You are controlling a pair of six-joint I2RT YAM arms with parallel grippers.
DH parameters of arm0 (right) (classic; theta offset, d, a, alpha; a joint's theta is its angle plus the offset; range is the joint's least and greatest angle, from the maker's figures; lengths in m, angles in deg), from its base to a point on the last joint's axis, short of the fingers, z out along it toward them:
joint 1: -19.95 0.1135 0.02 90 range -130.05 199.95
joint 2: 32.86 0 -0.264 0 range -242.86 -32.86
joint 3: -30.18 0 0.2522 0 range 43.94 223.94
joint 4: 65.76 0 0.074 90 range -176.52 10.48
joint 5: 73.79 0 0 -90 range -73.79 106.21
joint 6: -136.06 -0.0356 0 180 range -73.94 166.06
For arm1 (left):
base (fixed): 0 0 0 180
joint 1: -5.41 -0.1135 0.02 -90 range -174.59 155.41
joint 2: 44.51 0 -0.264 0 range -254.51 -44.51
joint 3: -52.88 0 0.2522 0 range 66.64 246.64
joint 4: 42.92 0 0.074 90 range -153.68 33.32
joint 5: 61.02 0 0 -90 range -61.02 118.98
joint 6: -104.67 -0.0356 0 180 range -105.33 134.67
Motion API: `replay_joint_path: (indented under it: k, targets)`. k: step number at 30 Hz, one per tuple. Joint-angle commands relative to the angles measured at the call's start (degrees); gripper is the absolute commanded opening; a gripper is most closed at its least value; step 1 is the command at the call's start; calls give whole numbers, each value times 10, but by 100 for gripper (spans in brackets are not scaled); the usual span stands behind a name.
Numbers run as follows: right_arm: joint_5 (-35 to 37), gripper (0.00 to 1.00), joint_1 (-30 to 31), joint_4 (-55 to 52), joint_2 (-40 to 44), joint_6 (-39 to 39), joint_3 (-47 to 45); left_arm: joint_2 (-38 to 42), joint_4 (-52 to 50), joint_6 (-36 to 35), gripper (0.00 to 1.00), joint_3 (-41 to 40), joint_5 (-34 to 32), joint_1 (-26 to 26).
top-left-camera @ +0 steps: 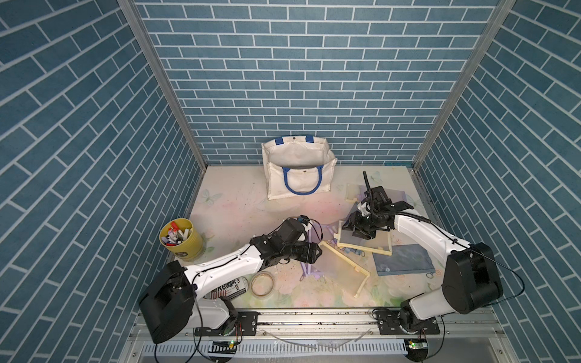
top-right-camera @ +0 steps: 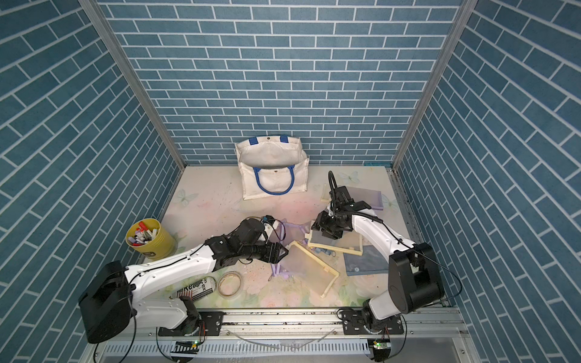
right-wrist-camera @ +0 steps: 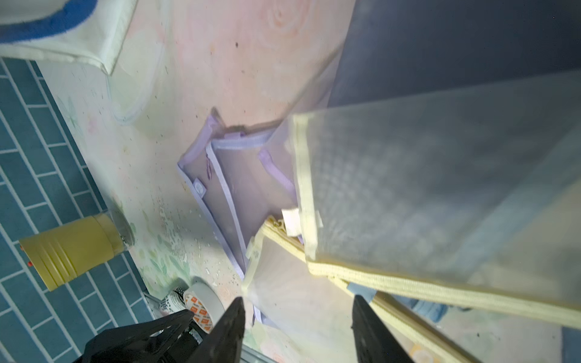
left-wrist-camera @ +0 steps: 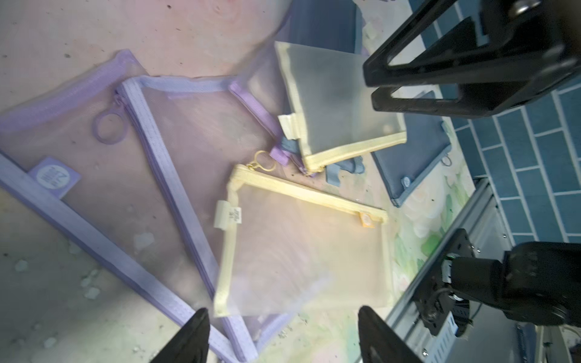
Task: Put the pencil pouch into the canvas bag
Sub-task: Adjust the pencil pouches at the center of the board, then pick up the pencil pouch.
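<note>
Where the top views show the grippers only as black blocks over a heap of mesh pouches, the wrist cameras show the fingers themselves. The left gripper (left-wrist-camera: pixel 283 311) has its fingers (left-wrist-camera: pixel 191 339) well apart. The near edge of the pencil pouch (left-wrist-camera: pixel 301 251), clear mesh bound in yellow, lies in the gap between the two tips and the pouch runs on beyond them; nothing is clamped. Past that pouch's zip, a second yellow-edged pouch (left-wrist-camera: pixel 342 103) overlaps the purple pouches (left-wrist-camera: pixel 125 176). The right gripper (left-wrist-camera: pixel 369 83) hangs over its far part, which the right wrist camera cannot show of itself.

That camera gives the right gripper's fingers (right-wrist-camera: pixel 226 330) also apart, with only mesh and tabletop between them. The second pouch fills the view just past one tip, blurred, and I cannot tell whether it touches that finger.

Only the top views take in the canvas bag (top-left-camera: pixel 276 182) whole: upright, mouth open, at the back of the table (top-left-camera: pixel 239 204), well beyond both sets of fingertips. The right wrist view catches just one corner. A blue pouch (top-left-camera: pixel 402 259) lies behind the right fingers, toward that arm's base. Behind the left fingers, beside that arm, are a yellow cup of markers (top-left-camera: pixel 182 239), a tape roll (top-left-camera: pixel 262 283) and a printed can (top-left-camera: pixel 229 286).
</note>
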Motion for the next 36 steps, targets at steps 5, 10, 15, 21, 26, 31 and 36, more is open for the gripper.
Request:
replay_joint_path:
  k: [5,10,15,21,26,31,36]
  targets:
    - [-35,54,22,-46,-10,25,-46,-7,20,95,78,-42,-44,70]
    - [-31,54,30,-45,-33,45,-48,-38,113,161,79,-63,-47,101]
    - [-29,54,30,-24,-51,45,-60,-67,163,216,81,-75,-90,135]
    - [-12,53,30,3,-65,45,-80,-110,267,284,81,-112,-108,141]
    - [-14,53,31,32,-81,41,-104,-142,311,325,80,-123,-123,157]
    - [-34,52,32,42,-85,49,-126,-162,332,338,80,-117,-140,173]
    - [-57,51,33,56,-71,39,-145,-186,375,350,76,-112,-153,177]
